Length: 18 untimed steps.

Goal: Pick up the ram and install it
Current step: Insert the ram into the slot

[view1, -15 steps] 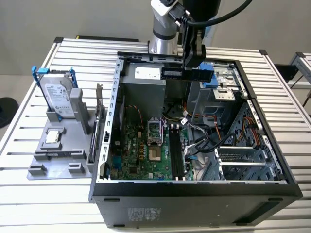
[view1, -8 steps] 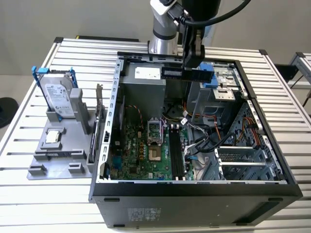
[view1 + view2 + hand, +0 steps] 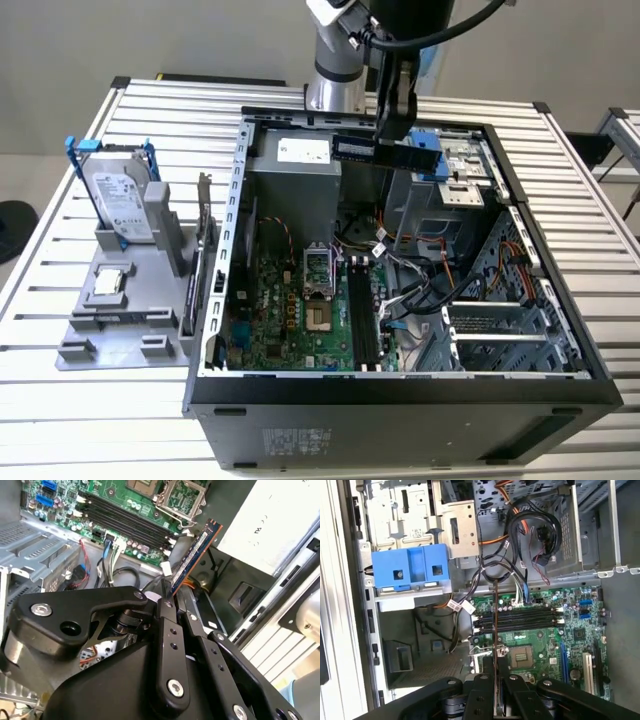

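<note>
What we hold: the thin, bluish-dark circuit-board ram stick (image 3: 192,555), clenched near its middle in our black two-finger gripper (image 3: 170,600).
Where the ram is: in the air over the open black computer tower case (image 3: 400,395), above the green motherboard (image 3: 285,310).
Long axis: we judge it to lie crosswise to the long black memory slots (image 3: 530,616).
Gap: the stick is well apart from the slots and not yet seated.
</note>
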### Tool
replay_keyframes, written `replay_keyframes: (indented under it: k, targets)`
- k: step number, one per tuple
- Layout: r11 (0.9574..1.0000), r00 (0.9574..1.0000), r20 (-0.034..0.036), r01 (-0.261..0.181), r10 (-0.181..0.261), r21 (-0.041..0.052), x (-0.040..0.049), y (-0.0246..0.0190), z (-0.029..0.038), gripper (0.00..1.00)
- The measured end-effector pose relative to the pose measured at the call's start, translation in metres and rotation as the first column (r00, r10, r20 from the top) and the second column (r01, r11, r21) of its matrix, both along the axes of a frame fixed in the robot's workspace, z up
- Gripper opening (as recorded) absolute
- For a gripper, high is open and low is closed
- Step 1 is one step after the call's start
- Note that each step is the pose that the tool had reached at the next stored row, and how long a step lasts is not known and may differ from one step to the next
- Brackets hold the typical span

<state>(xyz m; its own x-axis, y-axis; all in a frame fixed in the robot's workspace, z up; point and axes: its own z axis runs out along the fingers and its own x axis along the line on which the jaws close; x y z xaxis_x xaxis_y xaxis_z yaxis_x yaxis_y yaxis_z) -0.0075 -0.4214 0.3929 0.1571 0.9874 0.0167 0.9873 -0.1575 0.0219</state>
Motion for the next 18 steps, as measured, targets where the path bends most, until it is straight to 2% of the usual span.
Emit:
replay_keyframes:
  k: [5, 9, 13, 18]
  targets:
    - [0.9986, 0.9986, 0.0000, 0.053, -0.053, 0.0000, 0.0000, 0.0000, 0.0000, 0.00]
    - [0.9955, 0.9955, 0.0000, 0.095, -0.095, 0.0000, 0.0000, 0.0000, 0.0000, 0.00]
    - [0.9911, 0.9911, 0.0000, 0.133, -0.133, 0.0000, 0.0000, 0.0000, 0.0000, 0.00]
    - [0.9836, 0.9836, 0.0000, 0.181, -0.181, 0.0000, 0.0000, 0.0000, 0.0000, 0.00]
